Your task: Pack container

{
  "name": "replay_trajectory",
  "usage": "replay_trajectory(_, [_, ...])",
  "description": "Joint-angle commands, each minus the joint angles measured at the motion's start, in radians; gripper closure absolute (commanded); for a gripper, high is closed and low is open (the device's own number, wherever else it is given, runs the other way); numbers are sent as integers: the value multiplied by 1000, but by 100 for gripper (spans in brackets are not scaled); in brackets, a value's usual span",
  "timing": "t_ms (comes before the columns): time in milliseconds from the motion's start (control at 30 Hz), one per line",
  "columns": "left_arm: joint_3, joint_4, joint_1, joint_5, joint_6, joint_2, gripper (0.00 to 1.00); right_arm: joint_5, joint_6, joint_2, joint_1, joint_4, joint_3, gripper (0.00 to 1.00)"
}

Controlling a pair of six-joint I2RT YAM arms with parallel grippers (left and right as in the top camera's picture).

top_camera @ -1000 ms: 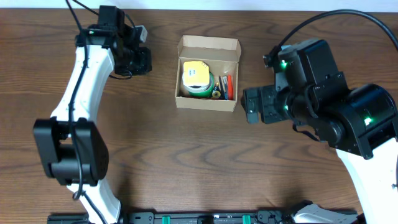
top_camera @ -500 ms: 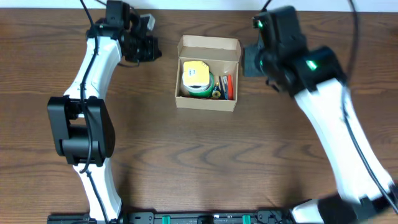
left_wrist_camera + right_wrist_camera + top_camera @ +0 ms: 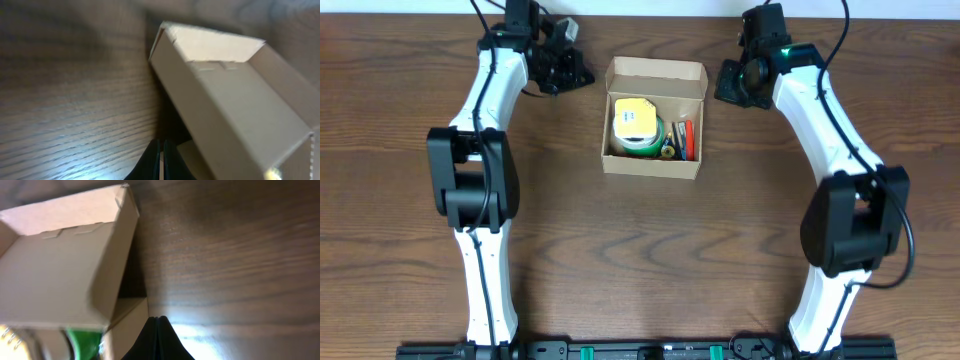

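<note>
Left gripper (image 3: 567, 68): fingers pressed together, only a hairline between them in the wrist view, nothing in them. It hangs over the far part of the table (image 3: 380, 250), left of the box, tips aimed right.

Box (image 3: 653, 165): mid-table between my two arms, flat on the wood, open. The lid (image 3: 656, 73) stands back from the far wall. Its hinge line runs left to right, straight across from one gripper to the other. Inside, a yellow packet (image 3: 634, 117) lies on a green tape roll (image 3: 642, 146), with small red and dark bits along the right wall (too small to name). Judgement: the box looks packed, and closing the lid is what is left.

Right gripper (image 3: 730, 83): also closed tight and empty. It is just beside the lid's right end, tips aimed left.

Key relation: the lid lies right of my left fingers and left of my right fingers. Both flank the hinge end, not the near end. In each wrist view a far corner of the box fills the upper frame, clear of the tips and not touching. Neither arm is clearly nearer (the right perhaps by a shade).

Judgement: the flap must swing toward my base, across the hinge axis, so the fingers would first need to get behind or above it. Risk: a closed tip pushing a side wall slides the light box instead of folding the lid.
</note>
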Motion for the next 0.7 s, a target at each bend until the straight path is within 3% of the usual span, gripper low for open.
replay_trajectory(0, [28,-2,2,63,-30,41,95,-94,40,63,-22,37,-5,99])
replay_trajectory(667, [28,40,1,129,-60,56,94,-356,182,270,-27,394,-5,99])
